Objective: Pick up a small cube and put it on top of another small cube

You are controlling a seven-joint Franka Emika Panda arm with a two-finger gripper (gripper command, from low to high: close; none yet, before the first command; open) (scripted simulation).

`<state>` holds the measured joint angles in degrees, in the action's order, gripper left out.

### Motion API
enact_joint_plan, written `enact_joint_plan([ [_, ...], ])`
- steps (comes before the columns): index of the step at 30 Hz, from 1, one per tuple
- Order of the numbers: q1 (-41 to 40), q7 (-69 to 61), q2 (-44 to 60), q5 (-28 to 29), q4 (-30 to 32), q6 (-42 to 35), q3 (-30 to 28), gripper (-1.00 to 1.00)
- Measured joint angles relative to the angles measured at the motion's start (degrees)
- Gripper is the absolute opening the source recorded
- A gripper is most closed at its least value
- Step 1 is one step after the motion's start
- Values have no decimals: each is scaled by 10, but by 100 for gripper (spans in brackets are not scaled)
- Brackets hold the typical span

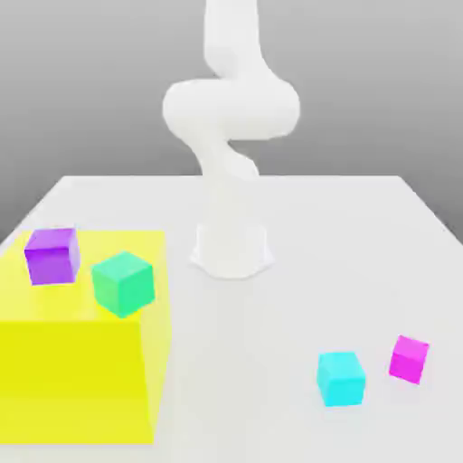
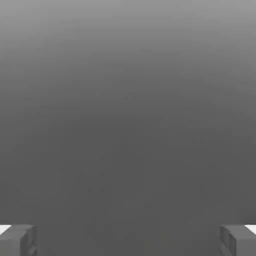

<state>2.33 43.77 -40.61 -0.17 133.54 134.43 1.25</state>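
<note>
Exterior view: the small magenta cube (image 1: pixel 409 358) sits on the pale grey table (image 1: pixel 298 316) at the exterior view's right, just beside the cyan cube (image 1: pixel 341 378). Grey haze behind. In the hand view the gripper (image 2: pixel 128 240) gapes wide, holding nothing

- We identify the arm (image 1: pixel 231 108) as plain white, built from rounded, tubular links with bulbous joint housings.
- We see its base (image 1: pixel 231 249) as a white cylindrical pedestal with a flared foot.
- We note two grey, blocky fingertips (image 2: pixel 17 240) with white upper edges in the hand view.
</note>
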Motion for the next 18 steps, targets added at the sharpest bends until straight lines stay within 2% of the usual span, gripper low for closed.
enact_joint_plan([
  [11, 98, -85, 231, 2, 78, 117, 69, 0],
  [18, 158, -121, 377, 26, 127, 191, 121, 0],
])
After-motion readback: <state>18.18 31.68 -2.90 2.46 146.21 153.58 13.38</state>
